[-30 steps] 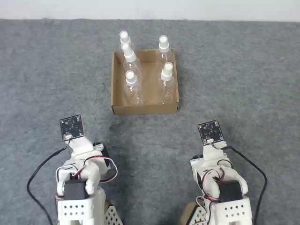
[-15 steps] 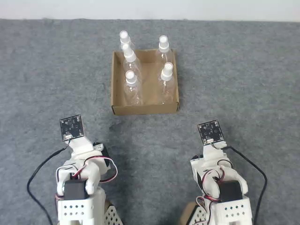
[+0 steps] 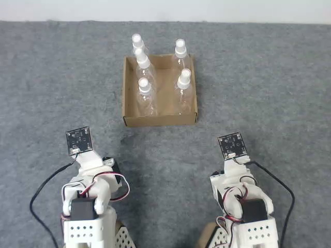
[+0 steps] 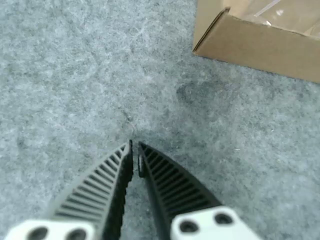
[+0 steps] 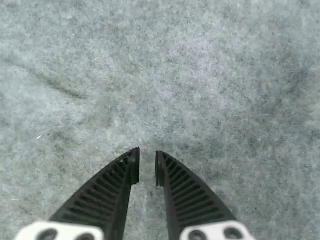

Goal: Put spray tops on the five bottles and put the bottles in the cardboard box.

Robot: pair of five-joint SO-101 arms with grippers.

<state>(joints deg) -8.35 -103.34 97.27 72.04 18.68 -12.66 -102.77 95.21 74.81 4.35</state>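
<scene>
Cardboard box [image 3: 160,120], open-topped, holding clear bottles [image 3: 147,101] that stand upright in two rows; four stand plainly inside. A fifth bottle [image 3: 137,42] rises at the box's far left corner; whether its base is inside or just behind the wall cannot be told. The box rests on a grey felt-like mat [image 3: 269,77]. Beyond the box, a pale strip [image 3: 165,9] borders the mat's far edge. Each bottle is transparent and capped with a white spray top [image 3: 184,76]. Left gripper [image 4: 134,146], on the near side of the box near one corner: fingers closed to a slit over bare mat, holding nothing. Right gripper [image 5: 147,152], also over bare mat: fingers drawn nearly together, holding nothing.
</scene>
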